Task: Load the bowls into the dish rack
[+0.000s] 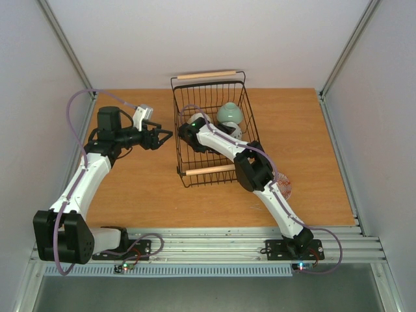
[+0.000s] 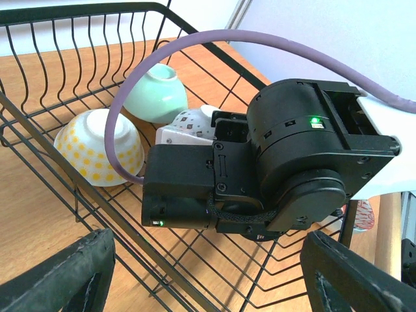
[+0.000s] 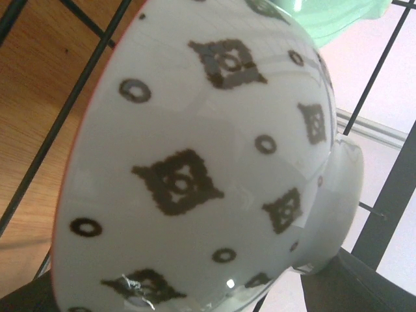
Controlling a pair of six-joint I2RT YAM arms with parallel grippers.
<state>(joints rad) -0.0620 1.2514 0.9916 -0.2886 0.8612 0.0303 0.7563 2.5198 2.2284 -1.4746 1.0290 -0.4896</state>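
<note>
The black wire dish rack [image 1: 186, 170] stands mid-table. In it lie a pale green bowl [image 1: 230, 114] and a white bowl with dark dots [image 1: 234, 132]. The left wrist view shows the green bowl [image 2: 156, 94], the dotted white bowl [image 2: 195, 120] and a cream bowl with yellow spots [image 2: 97, 146] in the rack [image 2: 39, 123]. My right gripper [image 1: 187, 132] reaches into the rack. The dotted bowl [image 3: 195, 162] fills its view, tipped on its side against the green bowl [image 3: 331, 19], with the jaws closed on it. My left gripper [image 1: 168, 136] is open and empty just left of the rack.
A pinkish patterned bowl [image 1: 284, 187] sits on the table right of the rack, partly hidden behind my right forearm. Wooden rod handles [image 1: 207, 75] top both ends of the rack. The right arm's wrist [image 2: 292, 156] is inside the rack, close in front of my left gripper.
</note>
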